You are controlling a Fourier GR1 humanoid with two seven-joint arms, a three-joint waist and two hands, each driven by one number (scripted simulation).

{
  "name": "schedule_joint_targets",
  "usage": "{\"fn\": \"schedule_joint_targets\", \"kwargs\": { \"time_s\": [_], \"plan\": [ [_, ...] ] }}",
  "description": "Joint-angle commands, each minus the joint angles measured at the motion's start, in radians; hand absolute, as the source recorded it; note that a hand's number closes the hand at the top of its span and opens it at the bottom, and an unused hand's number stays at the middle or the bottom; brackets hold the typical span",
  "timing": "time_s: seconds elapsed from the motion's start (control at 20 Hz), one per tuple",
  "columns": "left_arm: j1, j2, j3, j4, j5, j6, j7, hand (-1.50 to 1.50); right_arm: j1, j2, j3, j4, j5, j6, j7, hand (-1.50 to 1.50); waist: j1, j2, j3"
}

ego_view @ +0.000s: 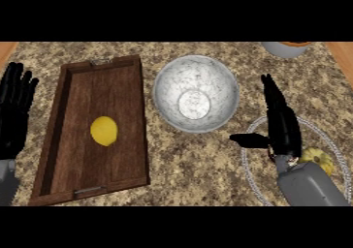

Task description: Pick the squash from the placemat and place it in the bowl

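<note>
A yellow squash (317, 158) lies on a round pale placemat (254, 145) at the lower right, partly hidden behind my right forearm. My right hand (281, 123) hovers over the placemat's left part with fingers straight and pointing away and the thumb out to the left; it is open and holds nothing, and the squash sits just right of its wrist. The grey speckled bowl (196, 93) stands at the counter's middle, up and left of that hand, with nothing in it. My left hand (12, 114) rests open at the left edge, fingers up.
A dark wooden tray (72, 121) lies left of the bowl with a yellow lemon (104, 131) in it. A grey cup or pot (285, 48) with something orange shows at the top right edge. Speckled counter lies between tray, bowl and placemat.
</note>
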Motion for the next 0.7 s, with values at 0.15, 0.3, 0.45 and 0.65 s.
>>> {"fn": "schedule_joint_targets", "kwargs": {
  "time_s": [0.15,0.3,0.45,0.65],
  "plan": [
    [-0.059,0.023,0.038,0.093,0.016,-0.061,-0.005,0.00,-0.069,-0.064,0.110,-0.121,0.303,0.231,0.425,-1.50,-0.017,-0.007,0.000],
    [-0.015,0.017,0.049,0.063,0.021,-0.068,-0.034,0.00,-0.126,-0.078,0.116,-0.226,0.336,0.431,0.631,-1.50,-0.011,-0.015,-0.001],
    [-0.034,0.002,0.031,0.071,0.004,-0.046,-0.012,0.00,-0.194,-0.091,0.081,-0.298,0.250,0.669,0.778,-1.50,-0.015,-0.014,0.000],
    [-0.033,-0.007,0.033,0.086,-0.001,-0.056,-0.037,0.00,-0.216,-0.065,0.059,-0.268,0.120,0.897,0.894,-1.50,-0.008,-0.008,0.000]
  ]
}}
